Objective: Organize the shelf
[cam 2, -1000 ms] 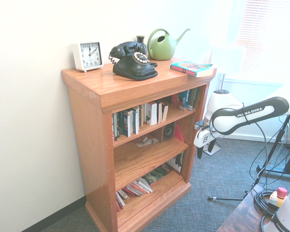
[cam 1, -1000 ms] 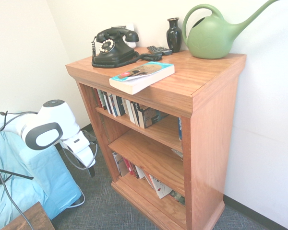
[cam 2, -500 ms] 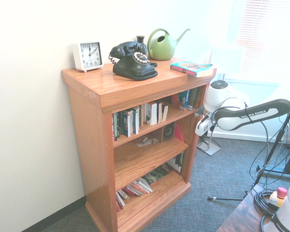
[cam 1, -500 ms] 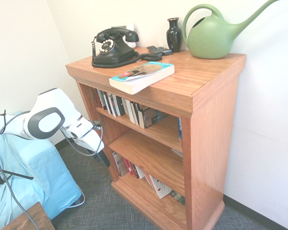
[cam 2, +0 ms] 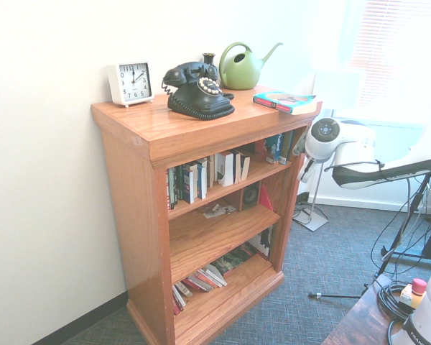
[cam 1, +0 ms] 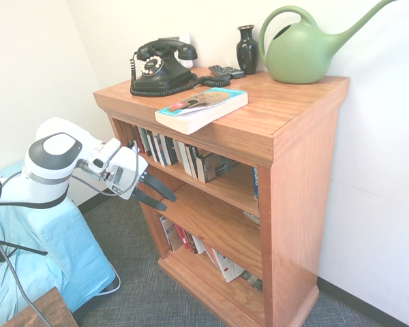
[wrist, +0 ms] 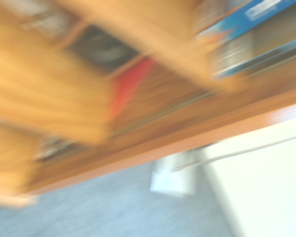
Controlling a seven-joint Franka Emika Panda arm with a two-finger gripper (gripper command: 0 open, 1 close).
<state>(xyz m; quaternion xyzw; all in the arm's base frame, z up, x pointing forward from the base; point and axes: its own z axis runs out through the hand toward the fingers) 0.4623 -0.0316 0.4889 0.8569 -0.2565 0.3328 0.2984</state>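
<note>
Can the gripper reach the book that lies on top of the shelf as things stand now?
Probably yes. The book lies at the front edge of the shelf top with nothing over it. The open gripper sits lower, in front of the shelf opening, so it must rise first.

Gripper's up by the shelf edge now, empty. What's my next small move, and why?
Probably ease the open gripper forward toward the shelf, aiming at the upright books on its top inner level; its fingers already point into that opening and hold nothing.
</note>
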